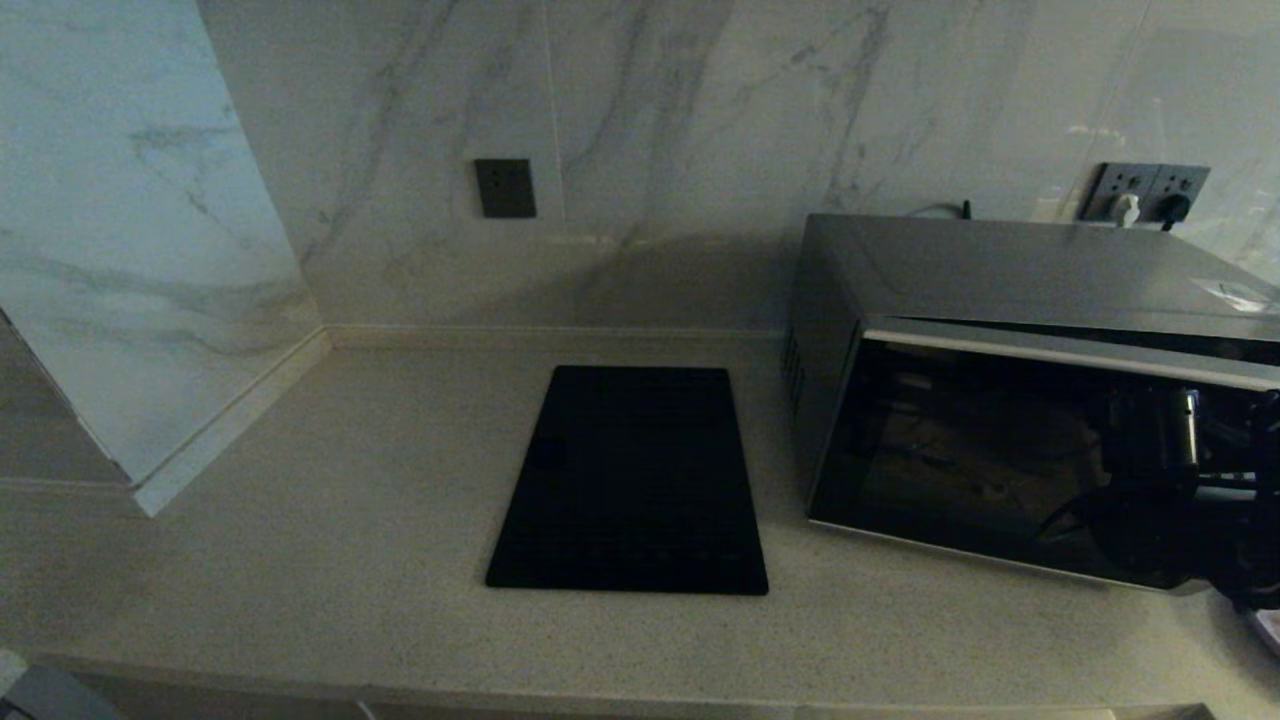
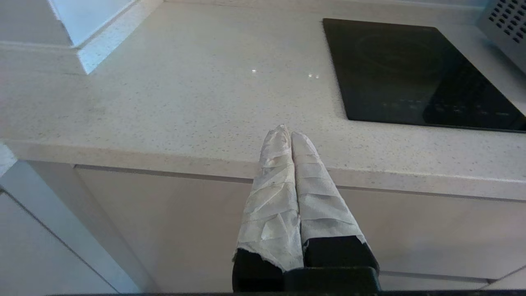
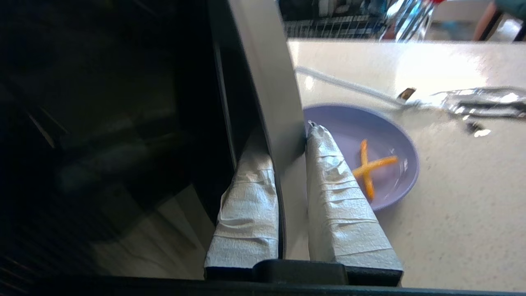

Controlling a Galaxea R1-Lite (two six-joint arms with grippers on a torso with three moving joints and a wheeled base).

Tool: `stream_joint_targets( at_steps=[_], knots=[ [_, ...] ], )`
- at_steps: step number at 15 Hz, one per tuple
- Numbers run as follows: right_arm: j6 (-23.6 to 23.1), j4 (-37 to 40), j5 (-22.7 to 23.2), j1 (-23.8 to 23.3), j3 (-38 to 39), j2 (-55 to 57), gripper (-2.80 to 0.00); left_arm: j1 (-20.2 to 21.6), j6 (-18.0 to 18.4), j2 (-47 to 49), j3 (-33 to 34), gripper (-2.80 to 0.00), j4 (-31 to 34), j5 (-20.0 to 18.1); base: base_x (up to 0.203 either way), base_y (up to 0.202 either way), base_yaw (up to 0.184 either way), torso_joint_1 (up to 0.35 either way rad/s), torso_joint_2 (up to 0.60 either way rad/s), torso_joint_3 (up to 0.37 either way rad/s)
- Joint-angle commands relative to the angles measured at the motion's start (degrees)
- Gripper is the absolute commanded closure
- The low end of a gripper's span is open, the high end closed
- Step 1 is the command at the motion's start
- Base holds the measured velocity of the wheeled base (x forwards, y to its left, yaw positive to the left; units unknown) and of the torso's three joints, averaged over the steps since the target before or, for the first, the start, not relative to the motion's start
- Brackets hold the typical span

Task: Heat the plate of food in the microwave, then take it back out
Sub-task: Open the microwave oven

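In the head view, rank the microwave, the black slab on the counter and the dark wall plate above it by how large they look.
1. microwave, largest, though cut off by the frame edge.
2. black slab.
3. dark wall plate, smallest; it sits farther from the camera, so its true size stays unsure.

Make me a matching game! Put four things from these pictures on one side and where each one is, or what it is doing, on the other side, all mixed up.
1. plate of food
2. right end effector
3. left end effector
4. black slab

a. shut, off the counter edge
b. clamping the microwave door's edge
c. flat on the counter, left of the microwave
d. on the counter, outside the microwave

Pairs: 1-d, 2-b, 3-a, 4-c
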Motion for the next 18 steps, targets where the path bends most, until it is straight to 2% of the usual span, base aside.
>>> stream_joint_targets(
  at_steps=[1,3,8,12,16,18],
  knots=[
    [0.2,-0.1,1.6,1.9,0.4,2.2,0.0,0.0,0.0,0.0,0.0,0.0,0.0,0.0,0.0,0.0,0.0,0.0,0.0,0.0],
    [0.2,-0.1,3.3,3.5,0.3,2.8,0.0,0.0,0.0,0.0,0.0,0.0,0.0,0.0,0.0,0.0,0.0,0.0,0.0,0.0],
    [-0.6,0.0,4.1,9.5,-1.8,0.3,0.0,0.0,0.0,0.0,0.0,0.0,0.0,0.0,0.0,0.0,0.0,0.0,0.0,0.0],
    [-3.1,0.1,4.1,10.5,-1.4,-4.2,0.0,0.0,0.0,0.0,0.0,0.0,0.0,0.0,0.0,0.0,0.0,0.0,0.0,0.0],
    [-7.5,0.2,4.2,10.4,0.3,-13.5,0.0,0.0,0.0,0.1,0.0,0.0,0.0,0.0,0.0,0.0,0.0,0.0,0.0,0.0],
    [-12.6,0.2,5.5,10.4,1.0,-21.2,0.0,0.0,0.0,0.1,0.0,0.0,0.0,0.0,0.0,0.0,0.0,0.0,0.0,0.0]
  ],
)
